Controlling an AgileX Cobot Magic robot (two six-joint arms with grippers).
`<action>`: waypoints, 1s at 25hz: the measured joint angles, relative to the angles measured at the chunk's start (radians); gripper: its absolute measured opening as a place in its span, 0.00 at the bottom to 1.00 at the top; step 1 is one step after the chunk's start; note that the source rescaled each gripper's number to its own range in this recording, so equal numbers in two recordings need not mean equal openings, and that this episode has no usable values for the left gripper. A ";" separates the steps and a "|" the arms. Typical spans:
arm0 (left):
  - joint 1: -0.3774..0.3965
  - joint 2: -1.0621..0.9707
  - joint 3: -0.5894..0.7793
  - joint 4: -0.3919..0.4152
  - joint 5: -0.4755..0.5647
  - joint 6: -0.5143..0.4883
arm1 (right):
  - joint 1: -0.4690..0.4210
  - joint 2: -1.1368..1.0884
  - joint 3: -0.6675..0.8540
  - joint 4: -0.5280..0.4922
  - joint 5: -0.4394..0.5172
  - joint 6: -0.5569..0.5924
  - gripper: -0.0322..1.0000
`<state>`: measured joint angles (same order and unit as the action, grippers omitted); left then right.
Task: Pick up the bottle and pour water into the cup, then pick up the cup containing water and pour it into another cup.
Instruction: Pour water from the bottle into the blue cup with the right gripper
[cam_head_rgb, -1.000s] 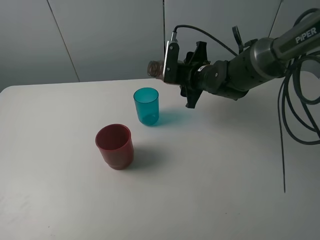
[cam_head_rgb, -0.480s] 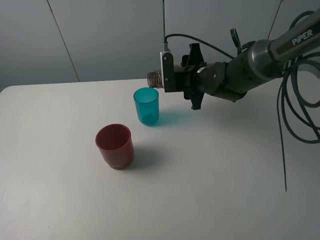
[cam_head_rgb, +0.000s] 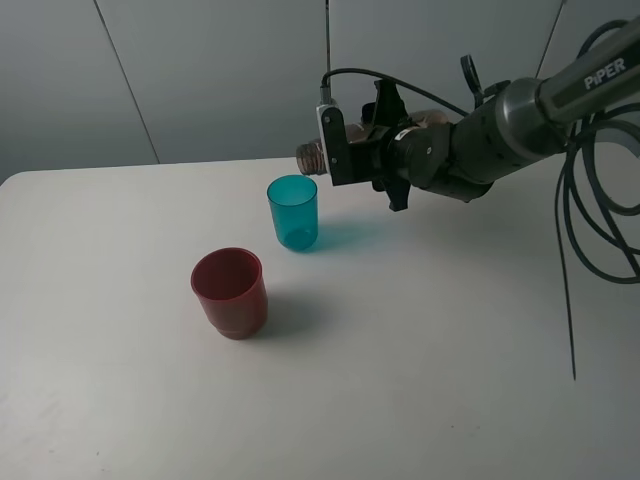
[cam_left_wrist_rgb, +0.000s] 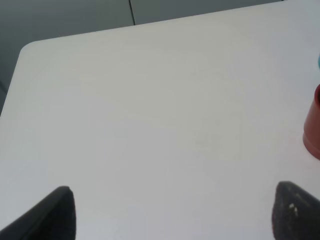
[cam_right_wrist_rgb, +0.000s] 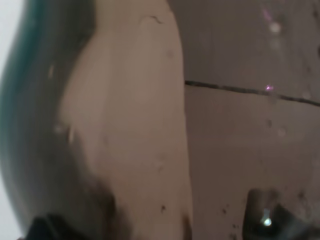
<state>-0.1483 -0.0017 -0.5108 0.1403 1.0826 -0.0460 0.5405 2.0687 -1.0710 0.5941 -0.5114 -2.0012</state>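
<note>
My right gripper (cam_head_rgb: 386, 148) is shut on the smoky brown bottle (cam_head_rgb: 309, 156), which lies almost level above the table. Its open neck points left, just above and behind the rim of the teal cup (cam_head_rgb: 293, 212). The teal cup stands upright at mid-table. The squat red cup (cam_head_rgb: 230, 292) stands upright to its front left. In the right wrist view the bottle (cam_right_wrist_rgb: 130, 125) fills the picture, with a teal tint at one edge. My left gripper (cam_left_wrist_rgb: 177, 215) is open over bare table, and the red cup (cam_left_wrist_rgb: 314, 125) shows at the frame's edge.
The white table (cam_head_rgb: 420, 350) has rounded corners, with a grey panelled wall behind it. Black cables (cam_head_rgb: 590, 220) hang along the right arm at the right. The left arm does not show in the exterior high view.
The right arm has lowered the bottle's neck toward the teal cup's rim and rolled its wrist a little. Both cups have stayed put.
</note>
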 joint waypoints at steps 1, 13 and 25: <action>0.000 0.000 0.000 0.000 0.000 0.000 | 0.000 0.000 0.000 0.000 -0.004 -0.002 0.03; 0.000 0.000 0.000 0.000 0.000 0.000 | 0.000 0.000 0.000 0.028 -0.095 -0.064 0.03; 0.000 0.000 0.000 0.000 0.000 0.000 | 0.000 0.002 0.000 0.046 -0.128 -0.089 0.03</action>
<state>-0.1483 -0.0017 -0.5108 0.1403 1.0826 -0.0460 0.5405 2.0711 -1.0710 0.6403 -0.6397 -2.0897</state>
